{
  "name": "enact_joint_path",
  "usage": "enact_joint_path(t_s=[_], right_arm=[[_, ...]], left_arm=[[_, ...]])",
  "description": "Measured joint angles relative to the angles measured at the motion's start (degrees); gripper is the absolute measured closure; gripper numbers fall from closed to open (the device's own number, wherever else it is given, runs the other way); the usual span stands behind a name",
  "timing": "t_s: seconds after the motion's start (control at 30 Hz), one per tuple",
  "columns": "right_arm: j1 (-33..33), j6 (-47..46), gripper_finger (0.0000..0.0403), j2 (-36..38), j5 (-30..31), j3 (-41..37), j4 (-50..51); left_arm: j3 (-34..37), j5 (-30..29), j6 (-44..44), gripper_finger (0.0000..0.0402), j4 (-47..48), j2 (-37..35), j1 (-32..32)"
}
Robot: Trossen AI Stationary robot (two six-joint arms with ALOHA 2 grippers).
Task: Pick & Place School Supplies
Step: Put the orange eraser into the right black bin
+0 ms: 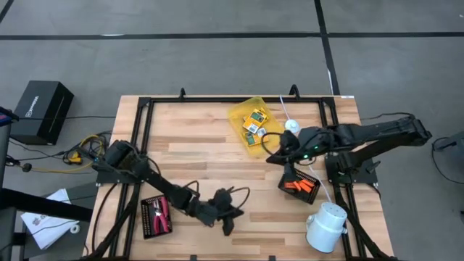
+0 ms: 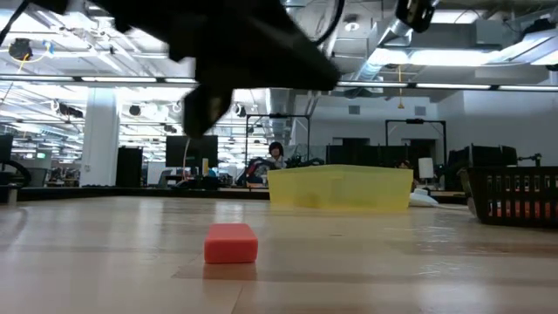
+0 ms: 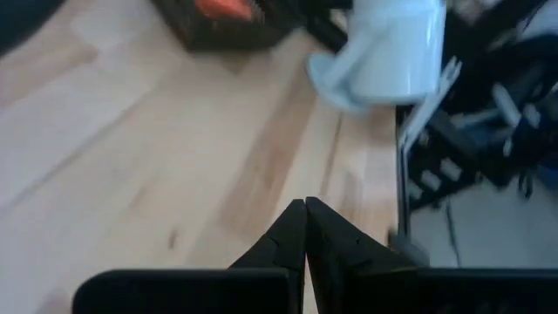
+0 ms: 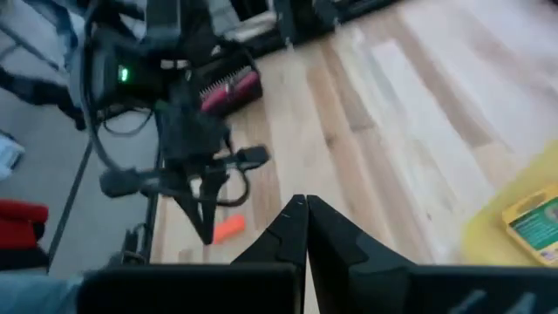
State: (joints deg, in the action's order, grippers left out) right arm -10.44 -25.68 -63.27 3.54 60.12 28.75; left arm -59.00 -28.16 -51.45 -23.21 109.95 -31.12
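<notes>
**A:** ok where's everything rn? Can't make much out.

**B:** Left gripper [image 1: 229, 226] is low over the near-middle of the pale wooden table [image 1: 210, 156], fingers pinched tight together, nothing in them afaict. In the left wrist view the two dark tips [image 3: 305, 209] meet in a point over bare wood. Right gripper [image 1: 271, 158] is mid-right, just beside the translucent yellow tray [image 1: 239, 114], also fully closed and empty; its wrist view shows the tips touching.

**A:** and the supplies?

**B:** Small flat yellow-and-green card boxes [image 1: 254, 123] sit inside the yellow tray, far-middle. Can't count them, they overlap. Short orange sticks [image 1: 299, 185] lie in the black ribbed tray on the right [image 1: 312, 191], partly hidden by the right arm. Red-handled plier-like tool [image 1: 162, 212] is in the other black ribbed tray [image 1: 148, 219], near-left.

**A:** what's the red thing in the low view?

**B:** Small reddish-orange block [image 2: 231, 242] lying on the wood, close to that cam. Looks like one loose stick end-on, but hard to say. The right wrist view shows an orange bit [image 4: 228, 228] on the table under the left arm. From above I can't find it, the left gripper covers that spot.

**A:** anything else?

**B:** White cylindrical thing [image 1: 325, 226] near-right on the table edge, blurry in the left wrist view. A person [image 2: 275, 153] far back in the room, mostly hidden behind equipment.
</notes>
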Motion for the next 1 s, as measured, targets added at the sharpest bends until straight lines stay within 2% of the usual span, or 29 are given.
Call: enact_joint_path(t_s=[0.17, 0.33, 0.47, 0.73, 1.0], right_arm=[[0.00, -3.71, 0.0403, 3.34, 2.75, 0.06, 3.14], [0.00, -7.05, 0.0403, 4.55, 4.08, 0.08, 3.98], [0.00, -8.43, 0.0403, 4.03, 4.08, 0.07, 3.56], [0.00, -10.85, 0.0403, 2.10, 4.08, 0.00, 3.16], [0.00, -10.96, 0.0403, 2.10, 4.51, 0.00, 1.88]], left_arm=[[-0.16, -2.47, 0.47, 0.0401, 8.09, -2.00, -4.23], [-0.09, -8.03, 0.64, 0.0401, 11.24, -2.70, -8.17], [-0.16, -10.03, 1.98, 0.0401, 11.88, -2.46, -9.25], [2.12, -10.15, 4.48, 0.0401, 14.03, -1.79, -8.32], [3.53, -7.09, 4.09, 0.0401, 12.90, -1.79, -8.23]])
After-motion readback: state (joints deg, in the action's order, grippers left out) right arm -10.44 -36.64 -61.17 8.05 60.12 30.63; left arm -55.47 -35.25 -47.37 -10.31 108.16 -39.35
